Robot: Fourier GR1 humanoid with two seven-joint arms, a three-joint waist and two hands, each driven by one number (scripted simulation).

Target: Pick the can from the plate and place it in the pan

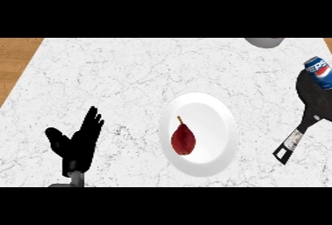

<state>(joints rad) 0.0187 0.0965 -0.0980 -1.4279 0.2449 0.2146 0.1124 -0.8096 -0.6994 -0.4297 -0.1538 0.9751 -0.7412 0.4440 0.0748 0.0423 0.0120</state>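
Observation:
A blue soda can (319,72) lies tilted in the black pan (310,94) at the right edge of the head view; the pan's handle (293,141) points down and to the left. The white plate (198,133) sits in the middle of the counter with only a red pear (183,139) on it. My left hand (76,143) rests open at the lower left, fingers up, well apart from the plate. No right hand shows.
The marble counter (117,74) has a wooden strip (16,57) along its left side. A grey rounded object (265,41) is cut off at the top right.

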